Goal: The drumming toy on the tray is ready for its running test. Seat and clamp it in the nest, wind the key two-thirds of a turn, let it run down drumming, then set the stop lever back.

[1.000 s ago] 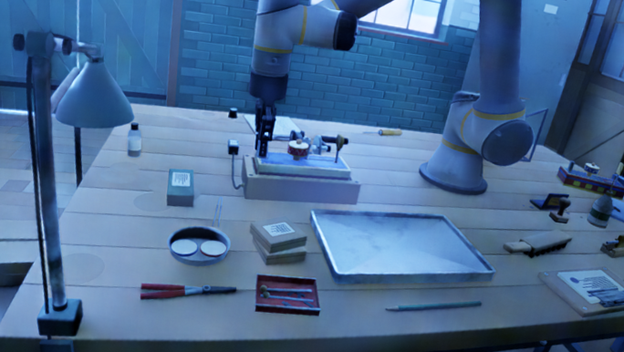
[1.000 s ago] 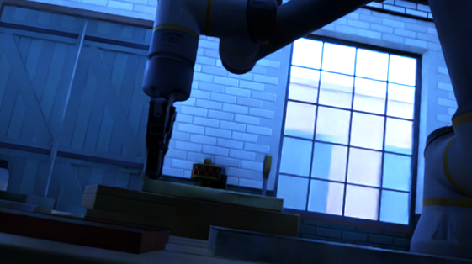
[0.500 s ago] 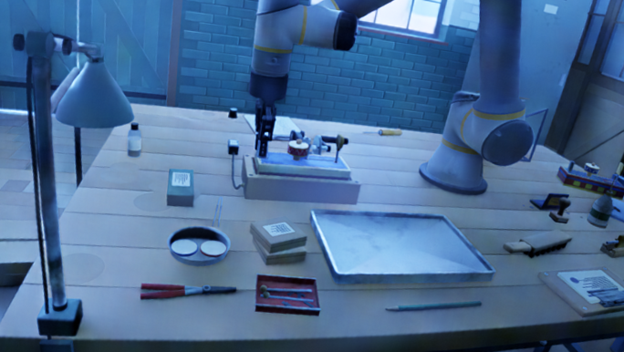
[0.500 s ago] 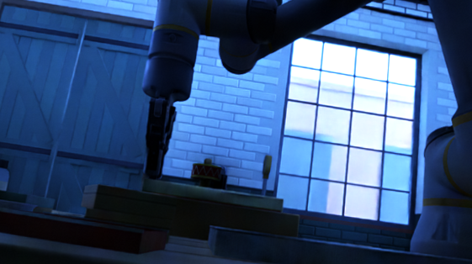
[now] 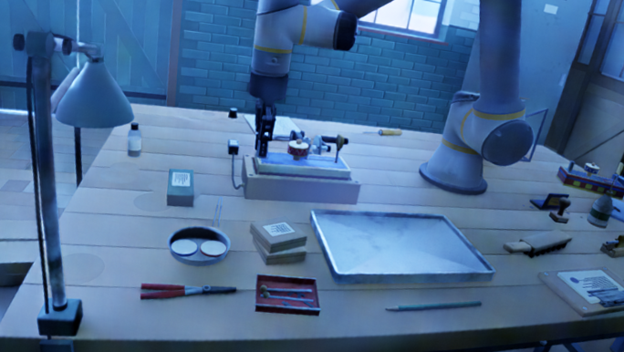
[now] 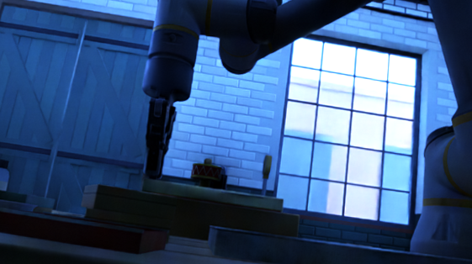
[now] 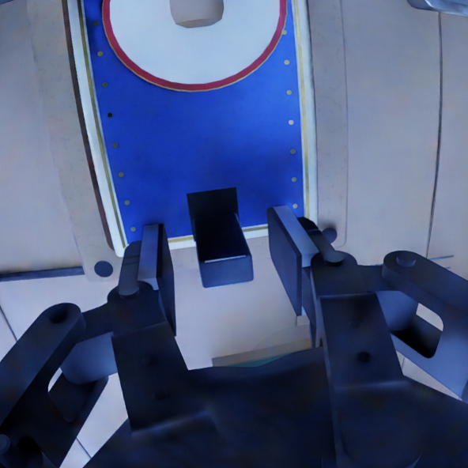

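Observation:
My gripper (image 7: 220, 257) hangs straight down over the left end of the drumming toy (image 5: 297, 156), open and holding nothing, with a small dark lever (image 7: 220, 238) at the toy's edge lying between its fingers. The toy has a blue base plate (image 7: 196, 131) with a red-rimmed white drum (image 7: 194, 39) and sits in the wooden nest (image 5: 300, 178) at the back of the bench. A clamp with a dark knob (image 5: 334, 141) stands at the nest's right end. The grey tray (image 5: 399, 246) in front lies empty.
The robot's base (image 5: 465, 152) stands right of the nest. A lamp on a clamped post (image 5: 53, 170) rises at the bench's left front corner. Small boxes (image 5: 278, 240), a dish (image 5: 199, 246), pliers (image 5: 185, 290) and a red tray (image 5: 287, 295) lie in front.

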Tool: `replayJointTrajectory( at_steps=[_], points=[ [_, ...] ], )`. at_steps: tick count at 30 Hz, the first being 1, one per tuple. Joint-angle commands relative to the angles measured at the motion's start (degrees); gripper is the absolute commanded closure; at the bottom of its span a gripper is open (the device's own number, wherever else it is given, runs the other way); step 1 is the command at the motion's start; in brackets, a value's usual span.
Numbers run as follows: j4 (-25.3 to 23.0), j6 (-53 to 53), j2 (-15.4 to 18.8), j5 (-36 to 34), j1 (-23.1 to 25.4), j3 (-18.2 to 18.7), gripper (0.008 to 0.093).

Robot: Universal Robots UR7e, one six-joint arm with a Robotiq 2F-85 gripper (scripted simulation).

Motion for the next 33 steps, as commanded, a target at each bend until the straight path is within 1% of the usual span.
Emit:
replayJointTrajectory(
  at_steps=[1, 14, 27, 33],
  points=[
    [-0.03, 0.0, -0.04, 0.0, 0.0, -0.02, 0.0574],
    [0.23, 0.0, -0.19, 0.0, 0.0, -0.13, 0.0574],
    [5.28, 0.0, -2.93, 0.0, 0.0, -2.45, 0.0574],
    [5.87, 0.0, -3.19, 0.0, 0.0, -2.72, 0.0574]
  ],
)
